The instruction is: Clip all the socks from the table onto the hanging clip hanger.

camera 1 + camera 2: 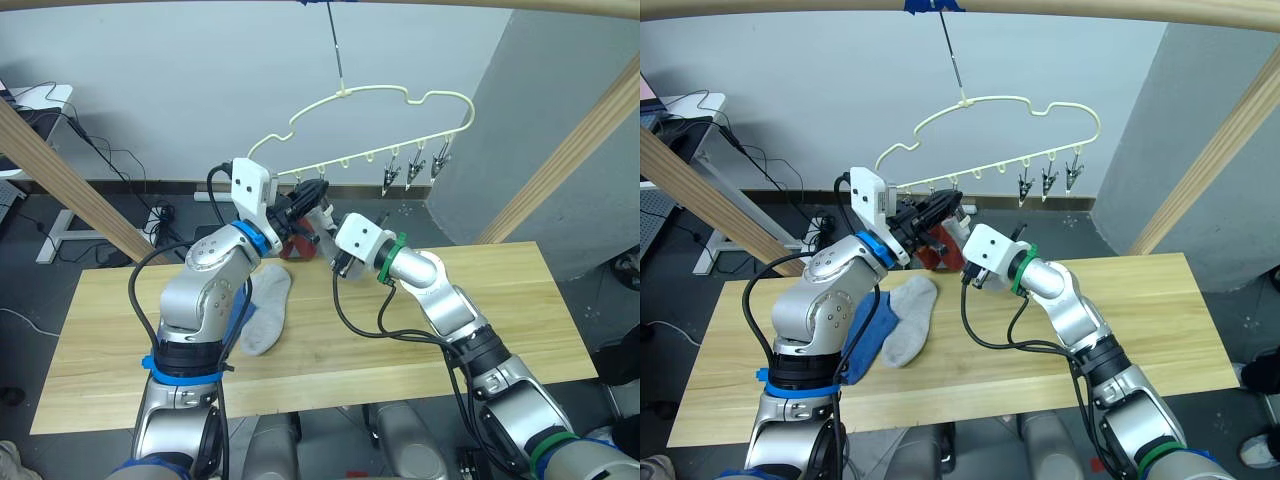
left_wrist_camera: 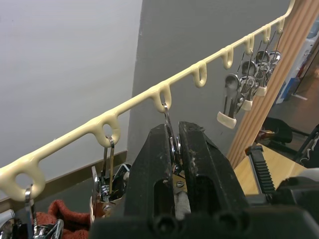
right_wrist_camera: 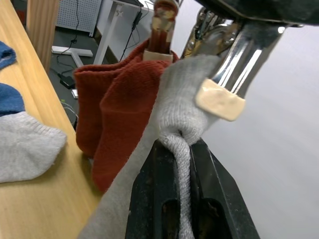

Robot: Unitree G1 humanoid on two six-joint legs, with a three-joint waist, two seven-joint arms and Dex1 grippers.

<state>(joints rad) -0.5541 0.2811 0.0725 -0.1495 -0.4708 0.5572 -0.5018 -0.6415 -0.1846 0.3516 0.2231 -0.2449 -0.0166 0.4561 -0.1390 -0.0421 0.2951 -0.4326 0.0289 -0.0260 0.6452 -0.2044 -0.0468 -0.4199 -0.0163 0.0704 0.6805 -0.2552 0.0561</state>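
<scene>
The long surface (image 1: pixel 480 320) of light wooden planks carries two socks toward its left half. A light grey ankle sock (image 1: pixel 910 320) lies flat, and a blue fabric sock (image 1: pixel 868 340) lies just beside it on its left, touching it.

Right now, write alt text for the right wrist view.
The right gripper pinches a grey sock up into an open metal clip. A red sock hangs clipped beside it, above the table, where another grey sock lies.
</scene>
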